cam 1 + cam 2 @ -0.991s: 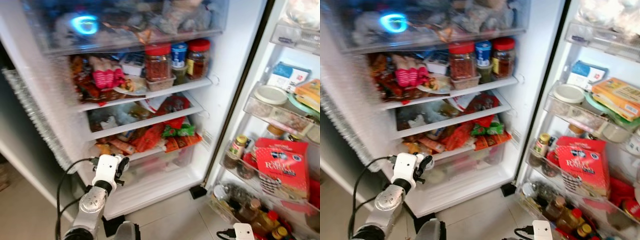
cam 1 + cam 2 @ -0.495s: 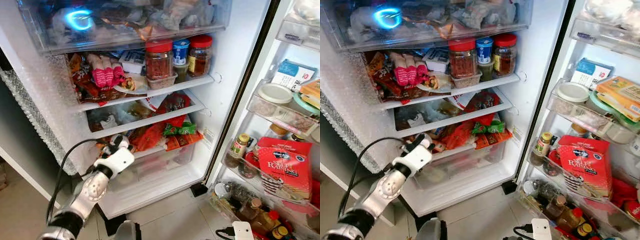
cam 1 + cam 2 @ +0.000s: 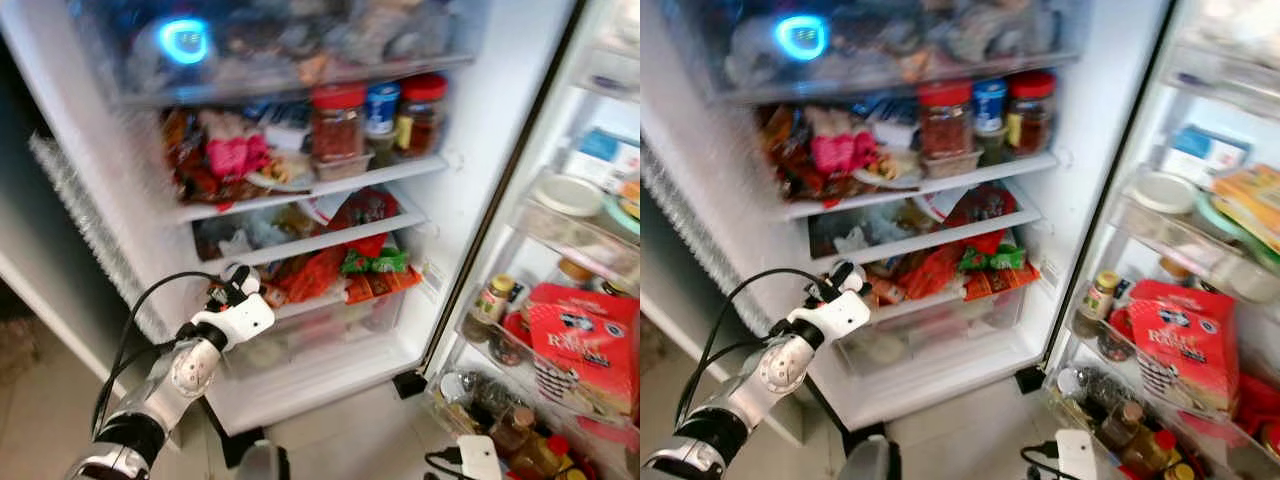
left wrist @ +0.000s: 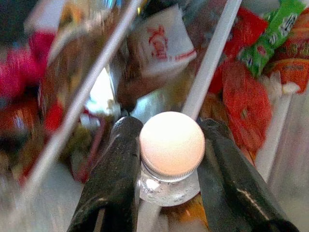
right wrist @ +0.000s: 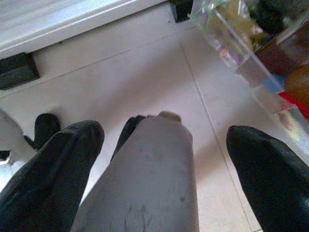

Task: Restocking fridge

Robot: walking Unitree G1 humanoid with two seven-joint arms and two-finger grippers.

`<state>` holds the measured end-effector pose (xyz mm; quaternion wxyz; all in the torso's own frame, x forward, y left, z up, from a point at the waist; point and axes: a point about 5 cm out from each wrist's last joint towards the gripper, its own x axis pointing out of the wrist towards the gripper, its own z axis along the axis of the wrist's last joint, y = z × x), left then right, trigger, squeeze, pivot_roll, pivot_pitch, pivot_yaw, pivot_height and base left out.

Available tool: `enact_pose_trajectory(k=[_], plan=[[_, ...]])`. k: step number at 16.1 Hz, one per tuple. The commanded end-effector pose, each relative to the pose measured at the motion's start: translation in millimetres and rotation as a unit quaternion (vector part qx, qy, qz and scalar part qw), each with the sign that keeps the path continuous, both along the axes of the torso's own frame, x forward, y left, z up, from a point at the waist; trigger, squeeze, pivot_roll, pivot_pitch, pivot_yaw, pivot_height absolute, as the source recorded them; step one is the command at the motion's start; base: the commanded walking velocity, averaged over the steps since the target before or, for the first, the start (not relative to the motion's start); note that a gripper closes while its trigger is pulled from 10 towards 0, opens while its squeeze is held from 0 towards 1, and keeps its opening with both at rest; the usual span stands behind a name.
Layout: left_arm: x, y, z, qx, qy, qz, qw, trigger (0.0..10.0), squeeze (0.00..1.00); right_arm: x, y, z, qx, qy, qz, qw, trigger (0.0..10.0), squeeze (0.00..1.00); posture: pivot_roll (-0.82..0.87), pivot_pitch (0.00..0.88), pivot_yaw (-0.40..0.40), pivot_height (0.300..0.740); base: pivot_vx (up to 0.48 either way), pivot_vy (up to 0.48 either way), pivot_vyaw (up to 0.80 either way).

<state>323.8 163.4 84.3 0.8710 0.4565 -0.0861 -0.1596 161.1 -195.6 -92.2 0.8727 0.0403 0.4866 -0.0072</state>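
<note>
Left wrist view shows the left gripper (image 4: 169,164) pinching a white-capped bottle (image 4: 172,145) at its neck, before the crowded lower shelf (image 3: 330,300). Packets there could block it or spill out. Right gripper (image 5: 159,159) hangs spread above the tiled floor (image 5: 145,67).

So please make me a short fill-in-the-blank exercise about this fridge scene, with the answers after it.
1. The left gripper holds a small bottle by its neck, just under its white ____.
2. The two big jars on the shelf have ____ lids.
3. The right gripper hangs over the ____, fingers apart.
4. The fridge door stands ____.

Missing words: cap; red; floor; open
</note>
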Motion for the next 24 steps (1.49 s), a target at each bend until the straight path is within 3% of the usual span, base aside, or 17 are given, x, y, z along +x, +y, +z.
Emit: enact_pose_trajectory(k=[1,4,9,12,14,16,21,24], plan=[[3.1,-5.7,2,0.006,-0.002,-0.006,1.000,10.0,0.00,-1.1,-4.4,0,-0.008,0.003,0.004,1.000,10.0,0.00,-0.03,0.000,0.005,0.635,0.322,0.000,0.44],[4.5,-7.4,3,0.005,-0.004,-0.011,1.000,10.0,0.00,-0.4,-4.5,1,-0.008,0.000,0.005,1.000,10.0,0.00,-0.03,0.000,0.004,0.635,0.322,0.000,0.63],[4.6,-7.9,1,0.007,0.001,-0.010,1.000,10.0,0.00,-0.3,-3.7,0,-0.003,0.004,0.005,1.000,10.0,0.00,-0.03,0.000,0.004,0.635,0.324,0.000,0.00],[0.5,-5.7,-10,0.014,0.034,-0.019,0.999,10.0,0.00,0.2,-3.9,1,-0.002,0.004,0.004,1.000,10.0,0.00,-0.03,0.000,0.004,0.635,0.310,0.000,0.00],[-13.9,3.5,-34,0.047,0.081,-0.025,0.995,10.0,0.00,0.3,-3.9,1,-0.001,0.004,0.004,1.000,10.0,0.00,-0.03,0.000,0.003,0.635,0.000,0.000,0.00],[-18.1,6.9,-40,0.054,0.091,-0.027,0.994,10.0,0.00,0.7,-4.1,1,-0.002,0.003,0.002,1.000,10.0,0.00,-0.04,0.000,0.002,0.635,0.000,0.000,0.00],[-11.0,9.2,-45,0.128,0.081,-0.005,0.988,10.0,0.00,0.6,-6.6,1,0.001,0.001,-0.001,1.000,10.0,0.00,-0.05,0.000,-0.006,0.635,0.000,0.000,0.00],[0.6,19.0,-41,0.187,0.063,0.055,0.979,10.0,0.00,-1.4,-10.2,1,-0.002,0.003,-0.005,1.000,10.0,0.00,-0.08,0.000,-0.016,0.635,0.000,0.000,0.00]])
